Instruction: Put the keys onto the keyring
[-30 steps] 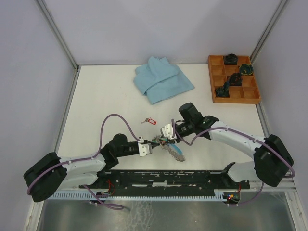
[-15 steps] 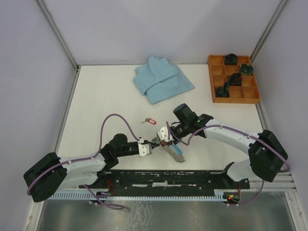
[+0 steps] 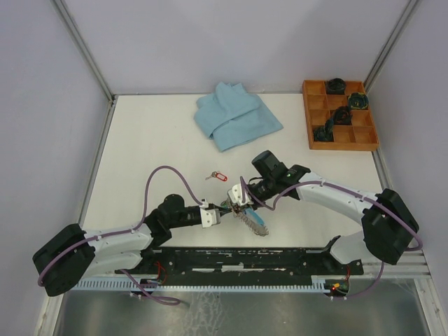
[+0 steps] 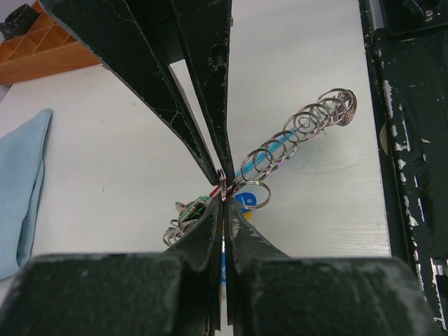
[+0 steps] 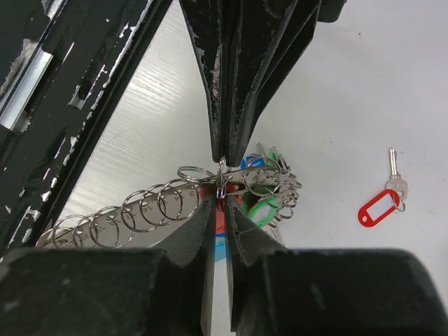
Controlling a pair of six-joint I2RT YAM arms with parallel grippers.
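- between the two sets of fingertips, the keyring [image 3: 253, 220] was caught by one small loop at its end; its grey coil with the light-blue segment trailed away from the tips toward the arms' bases.
- the left gripper [image 3: 225, 208] was clamped tight on that loop.
- the right gripper [image 3: 236, 203] met it tip to tip from the opposite side, its fingers pinched together on the same loop.
- right at the tips, the keys [image 5: 266, 199] with green and blue tags sat bunched on the keyring.
- beyond the right gripper, apart from it, a red-tagged key [image 3: 218, 176] lay alone on the table [image 3: 140, 154].
- well past both grippers lay a blue cloth [image 3: 236, 115] and a wooden tray [image 3: 341, 143].
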